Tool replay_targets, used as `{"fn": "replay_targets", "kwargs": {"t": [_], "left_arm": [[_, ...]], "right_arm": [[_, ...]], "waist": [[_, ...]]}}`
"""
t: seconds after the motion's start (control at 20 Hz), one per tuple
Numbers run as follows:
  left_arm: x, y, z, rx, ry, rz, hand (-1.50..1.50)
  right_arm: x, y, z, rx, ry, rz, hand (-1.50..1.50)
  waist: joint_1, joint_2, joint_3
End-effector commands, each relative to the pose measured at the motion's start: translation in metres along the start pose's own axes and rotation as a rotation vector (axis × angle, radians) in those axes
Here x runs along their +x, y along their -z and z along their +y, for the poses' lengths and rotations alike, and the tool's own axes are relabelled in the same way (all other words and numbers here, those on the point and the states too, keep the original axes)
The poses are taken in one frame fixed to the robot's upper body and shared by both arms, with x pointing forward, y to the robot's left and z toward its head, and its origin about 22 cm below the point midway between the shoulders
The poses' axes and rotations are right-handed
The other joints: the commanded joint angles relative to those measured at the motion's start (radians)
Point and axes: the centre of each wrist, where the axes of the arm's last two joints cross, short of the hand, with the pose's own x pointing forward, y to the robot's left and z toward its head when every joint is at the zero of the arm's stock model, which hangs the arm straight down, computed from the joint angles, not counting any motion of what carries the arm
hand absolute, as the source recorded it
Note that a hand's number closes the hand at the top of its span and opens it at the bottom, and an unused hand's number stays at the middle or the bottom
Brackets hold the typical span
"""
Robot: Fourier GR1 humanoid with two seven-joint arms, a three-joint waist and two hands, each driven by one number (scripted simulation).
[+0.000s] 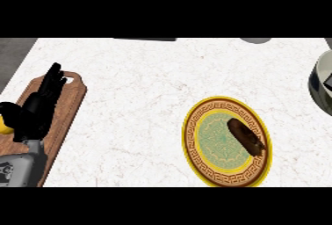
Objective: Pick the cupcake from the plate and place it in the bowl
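Observation:
A plate (194, 145) with a yellow rim, brown key pattern and green centre lies at the lower right of the white marble counter. On its right half sits a dark brown, elongated cupcake (244, 135). The bowl (319, 85) shows only partly at the right edge, beyond the plate. My left hand (34, 115) rests at the far left over a wooden board, fingers straight and pointing up, holding nothing and far from the plate. My right hand shows only as a small black part at the right edge, at the bowl.
A brown wooden cutting board (70, 110) lies under my left hand, with a yellow object (4, 129) at the left edge. A dark flat item (146, 39) and a grey round item (256, 40) sit at the counter's far edge.

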Motion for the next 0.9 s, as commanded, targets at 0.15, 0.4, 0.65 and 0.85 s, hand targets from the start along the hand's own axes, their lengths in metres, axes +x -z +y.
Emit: {"fn": "replay_targets", "kwargs": {"t": [0.15,0.4,0.65,0.85], "left_arm": [[0.008,0.004,0.008,0.035,0.012,-0.006,0.0],[0.002,-0.002,-0.004,0.021,-0.008,-0.004,0.0],[-0.001,-0.003,-0.003,0.021,-0.02,-0.002,0.0],[-0.002,-0.003,0.0,0.039,-0.014,0.002,0.0]], "right_arm": [[0.006,-0.028,-0.044,-0.098,0.419,-0.093,-1.5],[-0.001,-0.063,-0.065,-0.09,0.441,-0.003,-1.5],[0.002,-0.076,-0.078,-0.113,0.463,0.019,-1.5],[-0.003,-0.079,-0.073,-0.071,0.553,0.024,-1.5]], "waist": [[-0.015,-0.002,0.002],[-0.02,0.006,0.007],[-0.019,0.012,0.011],[-0.026,0.011,0.014]]}}
